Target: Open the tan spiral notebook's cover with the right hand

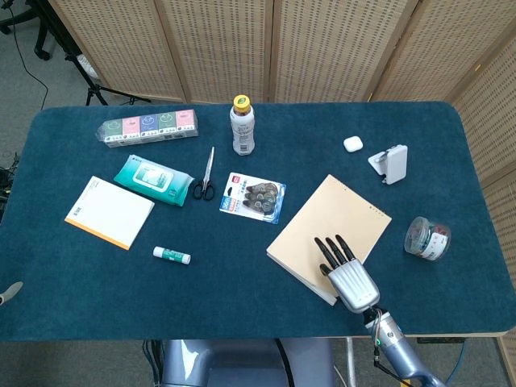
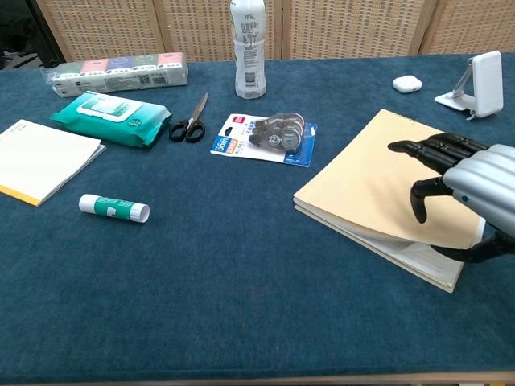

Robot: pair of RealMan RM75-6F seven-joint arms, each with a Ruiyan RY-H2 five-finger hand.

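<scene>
The tan spiral notebook (image 1: 330, 219) (image 2: 374, 181) lies at an angle on the right half of the blue table. My right hand (image 1: 348, 274) (image 2: 471, 189) is at its near right corner, dark fingers (image 2: 426, 150) stretched over the cover and one curled down onto it. The thumb sits under the cover's edge, so the hand pinches the cover. That corner is lifted a little, and white pages (image 2: 430, 261) show beneath it. A small grey sliver (image 1: 8, 292) at the left edge of the head view may be my left hand; how its fingers lie is hidden.
Right of the notebook stand a clear jar (image 1: 427, 238), a white stand (image 1: 391, 164) and an earbud case (image 1: 352, 144). To the left lie a tape pack (image 1: 255, 196), scissors (image 1: 205, 173), a bottle (image 1: 242, 125), wipes (image 1: 153, 179), a notepad (image 1: 109, 211) and a glue stick (image 1: 172, 255).
</scene>
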